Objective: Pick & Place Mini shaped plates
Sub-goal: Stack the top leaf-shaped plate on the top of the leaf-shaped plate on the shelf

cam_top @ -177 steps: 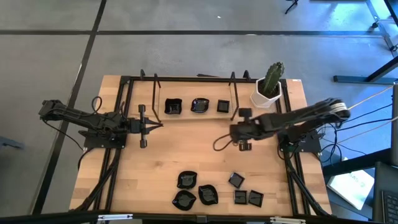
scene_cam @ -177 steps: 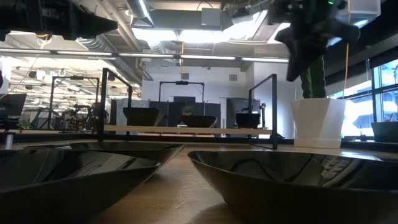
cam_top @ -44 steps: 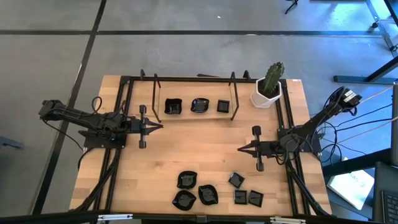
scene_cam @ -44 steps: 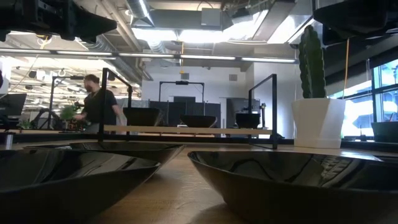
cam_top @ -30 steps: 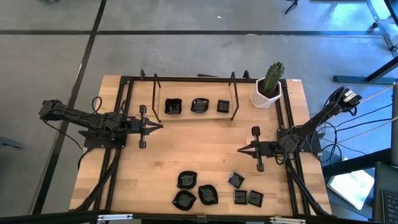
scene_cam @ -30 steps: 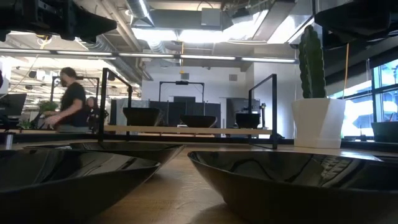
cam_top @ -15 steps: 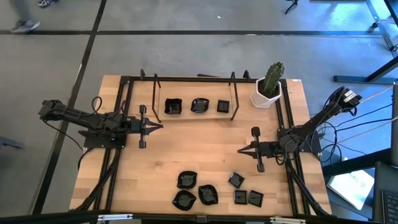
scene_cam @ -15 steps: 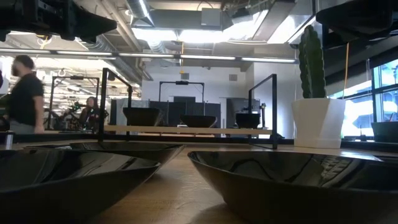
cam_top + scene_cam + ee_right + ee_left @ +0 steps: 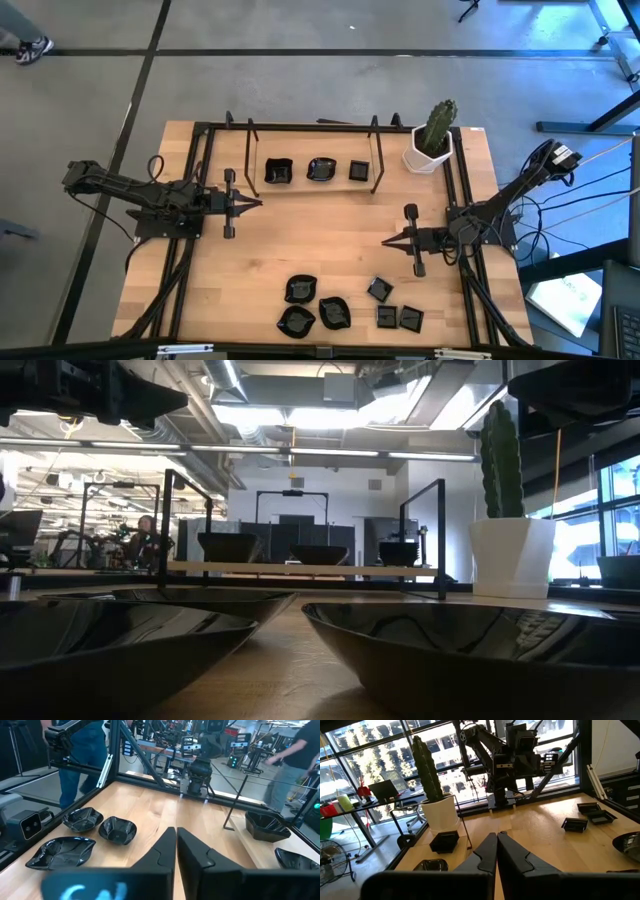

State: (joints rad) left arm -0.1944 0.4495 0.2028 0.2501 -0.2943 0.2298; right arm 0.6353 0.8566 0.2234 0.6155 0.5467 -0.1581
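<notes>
Three mini shaped plates sit on a raised wooden shelf (image 9: 318, 185) at the far side: a wavy one (image 9: 278, 171), a rounded one (image 9: 321, 169) and a square one (image 9: 359, 171). Three wavy plates (image 9: 300, 289) (image 9: 296, 321) (image 9: 334, 313) and three square ones (image 9: 379, 290) (image 9: 387, 318) (image 9: 411, 319) lie flat on the table near its near edge. My left gripper (image 9: 258, 203) hovers shut at mid-left and touches nothing. My right gripper (image 9: 387, 240) hovers shut at mid-right, above and beyond the square plates. Both wrist views show the shut fingers (image 9: 496, 836) (image 9: 176, 831).
A white pot with a green cactus (image 9: 432, 140) stands at the far right corner, beside the shelf's black frame (image 9: 376, 150). Black rails (image 9: 195, 160) run along both table sides. Bare wood (image 9: 320, 235) lies between the two grippers. A person (image 9: 146, 538) is in the room behind.
My right arm has moved up and across; my left arm and all plates have kept still. In the room beyond the table, a person has walked toward the left and out of the low view.
</notes>
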